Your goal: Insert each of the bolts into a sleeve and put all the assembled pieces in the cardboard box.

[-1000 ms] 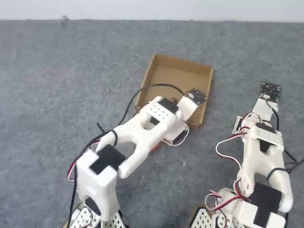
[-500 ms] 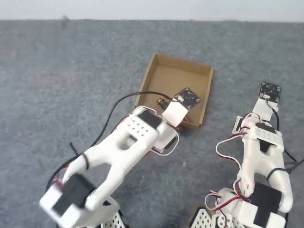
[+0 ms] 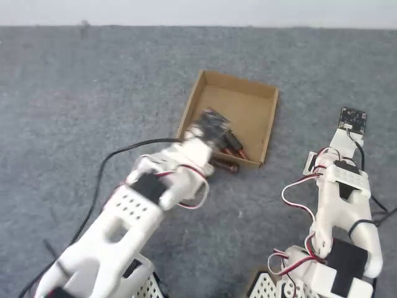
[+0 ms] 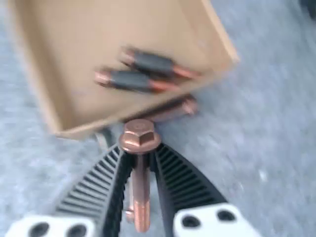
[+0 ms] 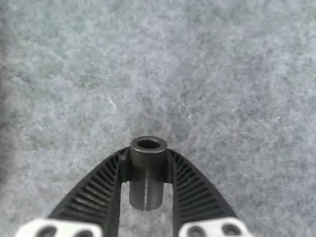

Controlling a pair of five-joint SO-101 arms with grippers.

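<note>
The left claw is clamped on a copper bolt. Its two ribbed fingers press on the shaft, and the hexagonal head stands free just past the fingertips, while the other end of the shaft points back toward the wrist. I judge that this grip keeps the bolt straight and firm for carrying. It leaves both the head and the tip exposed, but the entry into a sleeve may need some care.

The right claw is closed on a black sleeve. The fingers hold it by its sides, and its open hole lies at the fingertip end with nothing covering it. I think this is so that a bolt can go in from there.

In the high view this left claw is at the near left corner of the cardboard box. The right arm stands at the right side, well apart from the box and from the left claw. Bolt and sleeve are therefore not yet joined, and the two claws must come together first.

Inside the box, two assembled pieces lie side by side near the near wall, each a dark sleeve with copper showing at both ends. More pieces lie on the grey carpet, just outside the near wall. One is blurred, and I cannot tell whether it is a bolt alone or already assembled. In my judgement, part of the task is done, and this pair and the outside pieces remain.
</note>
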